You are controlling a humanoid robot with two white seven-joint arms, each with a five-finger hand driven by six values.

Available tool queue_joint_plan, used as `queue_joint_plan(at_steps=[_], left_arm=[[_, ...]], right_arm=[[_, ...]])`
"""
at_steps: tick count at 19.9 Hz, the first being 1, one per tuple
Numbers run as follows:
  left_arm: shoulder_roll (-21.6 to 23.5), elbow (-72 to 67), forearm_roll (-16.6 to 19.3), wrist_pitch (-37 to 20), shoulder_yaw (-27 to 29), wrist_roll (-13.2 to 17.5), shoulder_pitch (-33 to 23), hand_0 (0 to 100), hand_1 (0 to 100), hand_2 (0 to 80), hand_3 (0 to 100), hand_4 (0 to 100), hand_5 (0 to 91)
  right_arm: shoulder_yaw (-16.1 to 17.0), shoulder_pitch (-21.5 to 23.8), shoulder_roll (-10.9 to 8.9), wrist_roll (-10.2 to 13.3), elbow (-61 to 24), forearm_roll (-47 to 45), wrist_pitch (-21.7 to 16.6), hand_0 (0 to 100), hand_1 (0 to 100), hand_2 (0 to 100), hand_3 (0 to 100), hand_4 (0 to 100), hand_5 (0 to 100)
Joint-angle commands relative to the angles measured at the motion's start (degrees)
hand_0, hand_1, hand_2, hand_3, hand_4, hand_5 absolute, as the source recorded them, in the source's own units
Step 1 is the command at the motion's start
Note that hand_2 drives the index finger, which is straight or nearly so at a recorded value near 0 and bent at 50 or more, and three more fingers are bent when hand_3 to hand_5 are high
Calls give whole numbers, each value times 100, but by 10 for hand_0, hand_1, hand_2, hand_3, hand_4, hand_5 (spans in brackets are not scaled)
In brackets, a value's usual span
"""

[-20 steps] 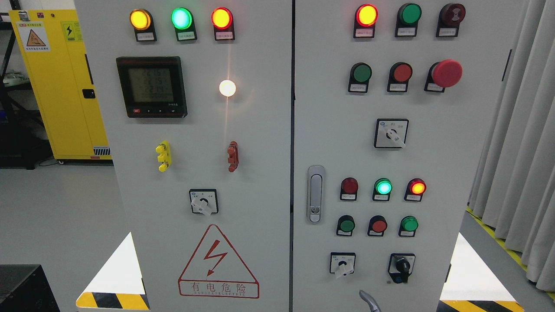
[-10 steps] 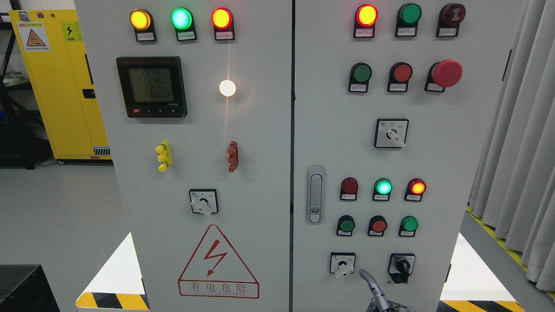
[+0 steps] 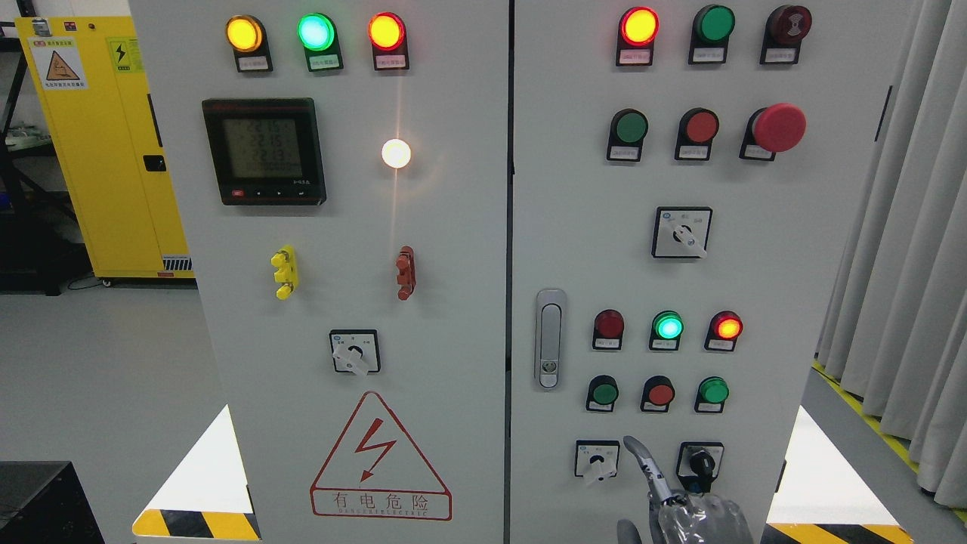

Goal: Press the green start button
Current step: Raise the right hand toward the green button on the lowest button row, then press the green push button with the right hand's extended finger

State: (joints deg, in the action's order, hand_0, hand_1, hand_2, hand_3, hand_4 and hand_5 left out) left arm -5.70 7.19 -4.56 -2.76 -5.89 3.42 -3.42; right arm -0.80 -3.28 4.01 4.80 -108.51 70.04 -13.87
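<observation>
At far left, yellow cabinet (image 3: 113,151) partly hidden behind the grey control panel (image 3: 453,340). Below it, black box (image 3: 45,502) clipped at the bottom left corner. On the panel's left door, digital meter (image 3: 263,151) with glowing digits too blurred to read with confidence. Under every lamp and button except the white lamp, small label plates, print too small to make out. Low on the same door, red warning triangle (image 3: 380,457), whole and sharp.

Right of the centre seam, three green candidates: upper green button (image 3: 629,127) high on the right door, green button (image 3: 604,393) at the left end of the lowest button row, second green button (image 3: 712,391) at that row's right end, with red button (image 3: 659,394) between the two. With labels unreadable, impossible to say which one means start.

Rising from the bottom edge right of the middle, right hand (image 3: 695,517), mostly cut off by the frame, knuckles wrapped in something clear and crinkly. One finger (image 3: 642,457) stretched up and tilted left, tip between the white selector switch (image 3: 597,461) and the black key switch (image 3: 699,462), below the red button and apart from every green one. Remaining digits tucked low at the frame edge, only a stub showing to the left; nothing held. Whether touching the panel or hovering off it, unclear.

At far right, grey curtain (image 3: 906,264) cropped by the frame.
</observation>
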Motion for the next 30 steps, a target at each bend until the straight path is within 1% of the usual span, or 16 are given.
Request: queue_joint_plan(at_steps=[1, 7, 10, 14, 22, 24, 30], left_arm=[[-2, 1, -1, 4, 0, 1, 0, 120, 556, 0, 0, 0, 0], [-2, 1, -1, 4, 0, 1, 0, 120, 556, 0, 0, 0, 0], [7, 1, -1, 4, 0, 1, 0, 120, 556, 0, 0, 0, 0], [-2, 1, -1, 4, 0, 1, 0, 120, 556, 0, 0, 0, 0], [-2, 1, -1, 4, 0, 1, 0, 120, 556, 0, 0, 0, 0], [7, 1, -1, 4, 0, 1, 0, 120, 556, 0, 0, 0, 0], [7, 1, -1, 4, 0, 1, 0, 120, 556, 0, 0, 0, 0]], right_arm=[[54, -296, -75, -84, 14, 309, 60, 601, 974, 0, 1000, 1000, 1000], [10, -515, -84, -93, 189, 414, 60, 617, 977, 0, 1000, 1000, 1000], [-122, -568, -75, -93, 374, 414, 60, 625, 978, 0, 1000, 1000, 1000], [-218, -586, -75, -84, 524, 414, 60, 648, 980, 0, 1000, 1000, 1000], [-263, -691, -75, -93, 655, 370, 86, 684, 980, 0, 1000, 1000, 1000], [-263, -718, -75, -85, 673, 344, 156, 701, 981, 0, 1000, 1000, 1000], [-263, -727, -75, -84, 717, 318, 165, 712, 981, 0, 1000, 1000, 1000]])
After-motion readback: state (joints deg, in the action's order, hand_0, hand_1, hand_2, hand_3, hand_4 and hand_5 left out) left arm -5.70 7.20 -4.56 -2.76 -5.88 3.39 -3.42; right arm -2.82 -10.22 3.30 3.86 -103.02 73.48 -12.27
